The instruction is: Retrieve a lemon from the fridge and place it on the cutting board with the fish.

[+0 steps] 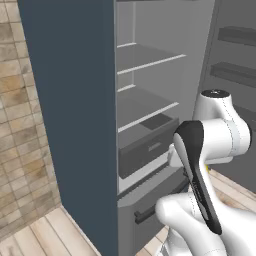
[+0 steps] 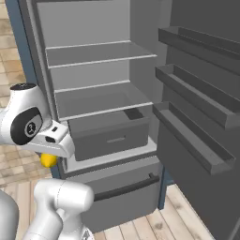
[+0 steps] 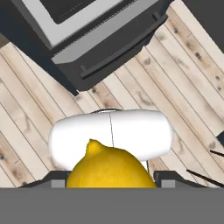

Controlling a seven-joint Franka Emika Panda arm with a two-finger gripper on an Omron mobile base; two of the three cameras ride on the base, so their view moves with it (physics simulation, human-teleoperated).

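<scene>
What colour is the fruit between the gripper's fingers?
Bright yellow. The lemon shows best in the hand view, held in the gripper.

Even, flat rendered light with no glare and only faint shading inside the fridge [image 2: 101, 101]. Textures look coarse and slightly soft; the lemon [image 3: 110, 168] is bright and sharp-edged.

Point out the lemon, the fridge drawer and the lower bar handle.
lemon [image 3: 111, 168]: hand view, middle of its yellow skin.
drawer [image 2: 110, 133]: right base view, its grey front face.
bar handle [image 2: 126, 187]: right base view, middle of the dark bar.
</scene>
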